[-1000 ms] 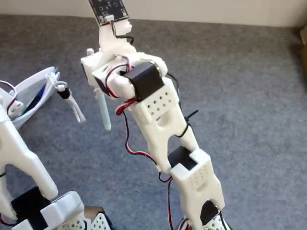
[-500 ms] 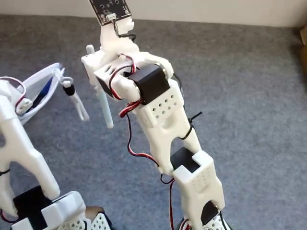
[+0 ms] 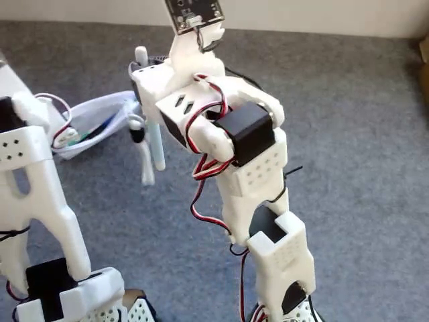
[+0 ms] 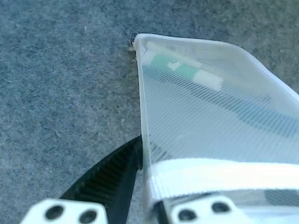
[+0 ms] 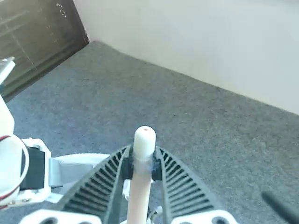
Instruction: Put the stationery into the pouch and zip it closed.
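A clear mesh pouch (image 3: 100,121) is held off the grey carpet at the left; my left gripper (image 4: 145,186) is shut on its zipper edge. Inside it I see a green and white stick (image 4: 187,72) and a blue pen (image 4: 252,114). My right gripper (image 5: 140,163) is shut on a white pen (image 5: 141,172), which hangs upright in the high view as a pale tube (image 3: 155,144) just right of the pouch's open end. A white clip-like item with a black band (image 3: 141,151) dangles beside the pen.
Grey carpet (image 3: 362,121) covers the whole work area, with open floor to the right. A pale wall (image 5: 210,42) runs along the back, and dark slatted furniture (image 5: 32,37) stands in the far corner.
Both arms shifted right in the high view. The left arm rose and carried the pouch toward the centre; the right arm with the white pen moved right and stayed next to the pouch opening.
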Robot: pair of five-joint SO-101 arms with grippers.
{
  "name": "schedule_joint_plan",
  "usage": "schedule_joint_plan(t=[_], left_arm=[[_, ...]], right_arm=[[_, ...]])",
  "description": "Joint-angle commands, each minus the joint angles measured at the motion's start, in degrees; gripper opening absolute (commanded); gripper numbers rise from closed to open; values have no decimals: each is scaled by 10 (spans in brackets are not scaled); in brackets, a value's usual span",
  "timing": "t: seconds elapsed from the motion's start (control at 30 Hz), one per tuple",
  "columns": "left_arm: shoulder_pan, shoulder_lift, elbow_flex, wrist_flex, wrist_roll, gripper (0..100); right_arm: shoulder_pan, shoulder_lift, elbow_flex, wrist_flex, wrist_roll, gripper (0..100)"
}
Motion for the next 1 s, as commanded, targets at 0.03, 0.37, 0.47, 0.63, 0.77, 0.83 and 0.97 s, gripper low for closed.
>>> schedule_joint_plan(t=[0.03, 0.37, 0.47, 0.63, 0.77, 0.83, 0.97], left_arm=[[56, -98, -41, 0, 4, 7], [153, -142, -38, -1, 7, 7], [171, -142, -36, -1, 8, 7], [174, -141, -35, -1, 31, 7], [175, -141, -11, -11, 31, 7], [175, -141, 21, -36, 31, 7], [175, -141, 82, -90, 32, 7]], right_arm=[[16, -31, -48, 4, 4, 5], [15, -85, -116, 33, 3, 5], [12, -109, -116, 42, 3, 5], [-26, -131, -116, 42, -33, 5], [-56, -131, -116, 42, -45, 5], [-70, -132, -116, 42, -45, 5], [-98, -134, -116, 42, -45, 5]])
